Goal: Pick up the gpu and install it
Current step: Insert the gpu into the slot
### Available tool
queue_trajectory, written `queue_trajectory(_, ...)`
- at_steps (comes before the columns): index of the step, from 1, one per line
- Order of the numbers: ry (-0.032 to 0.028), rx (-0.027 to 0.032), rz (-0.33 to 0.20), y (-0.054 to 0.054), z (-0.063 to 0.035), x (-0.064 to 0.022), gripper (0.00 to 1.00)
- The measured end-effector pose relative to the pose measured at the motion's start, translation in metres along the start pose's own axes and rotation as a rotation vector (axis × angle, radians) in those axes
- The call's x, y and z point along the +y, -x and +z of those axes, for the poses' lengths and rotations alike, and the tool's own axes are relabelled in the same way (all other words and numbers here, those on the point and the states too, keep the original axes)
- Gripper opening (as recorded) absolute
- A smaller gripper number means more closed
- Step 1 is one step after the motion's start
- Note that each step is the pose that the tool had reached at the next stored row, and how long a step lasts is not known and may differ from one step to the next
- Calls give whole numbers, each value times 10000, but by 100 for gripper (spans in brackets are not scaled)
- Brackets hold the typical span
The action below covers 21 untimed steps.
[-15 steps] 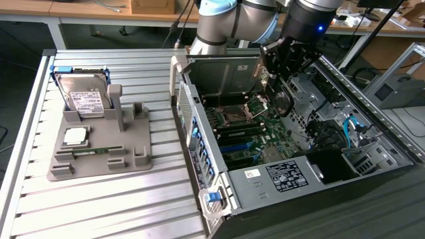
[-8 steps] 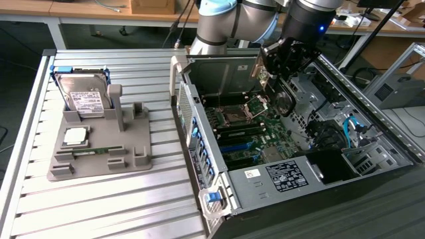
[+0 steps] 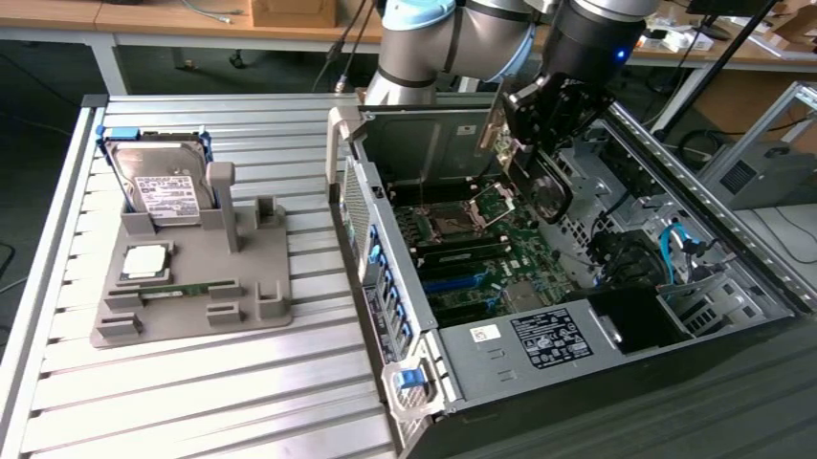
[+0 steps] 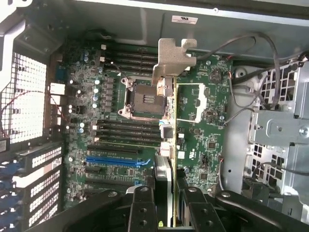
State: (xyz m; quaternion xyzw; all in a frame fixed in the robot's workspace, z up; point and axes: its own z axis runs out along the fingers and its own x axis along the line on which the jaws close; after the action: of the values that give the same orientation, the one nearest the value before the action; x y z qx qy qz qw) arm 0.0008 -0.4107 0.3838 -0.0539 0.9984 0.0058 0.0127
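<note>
My gripper [image 3: 539, 129] is shut on the gpu [image 3: 546, 191], a thin card that hangs on edge with its dark face and round fan toward the exterior view's right. It is above the motherboard [image 3: 479, 258] inside the open computer case [image 3: 549, 344]. In the wrist view the gpu [image 4: 166, 164] runs edge-on away from my gripper [image 4: 166, 210], and its silver end bracket [image 4: 172, 60] is at the far end. The black fingers [image 4: 142, 208] clamp it from both sides. Below it lie the motherboard [image 4: 111, 101], the empty processor socket [image 4: 141, 96] and a blue slot [image 4: 116, 161].
On the slatted metal table [image 3: 191, 382] at the exterior view's left stands a grey fixture [image 3: 191, 306] with a silver hard drive [image 3: 164, 186], a processor chip [image 3: 143, 260] and a green memory stick [image 3: 191, 287]. Cables [image 3: 676, 244] and a drive cage [image 4: 285, 130] crowd one side of the case.
</note>
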Motion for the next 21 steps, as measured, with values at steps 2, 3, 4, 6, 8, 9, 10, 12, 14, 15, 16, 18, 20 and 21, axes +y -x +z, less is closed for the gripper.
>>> queue_trajectory(2,4,2,-169,0,0,0,27)
queue_trajectory(3,6,3,-239,0,0,0,27)
queue_trajectory(4,8,3,-303,0,0,0,27)
queue_trajectory(6,12,4,-429,0,0,0,27)
queue_trajectory(8,15,5,-552,0,0,0,27)
queue_trajectory(9,16,6,-612,0,0,0,27)
queue_trajectory(10,17,7,-670,0,0,0,27)
queue_trajectory(12,21,8,-794,0,0,0,27)
queue_trajectory(14,23,9,-907,0,0,0,27)
queue_trajectory(15,25,10,-959,0,0,0,27)
queue_trajectory(16,27,10,-1026,0,0,0,27)
queue_trajectory(18,29,12,-1146,0,0,0,27)
queue_trajectory(20,33,13,-1269,0,0,0,27)
queue_trajectory(21,34,13,-1313,0,0,0,27)
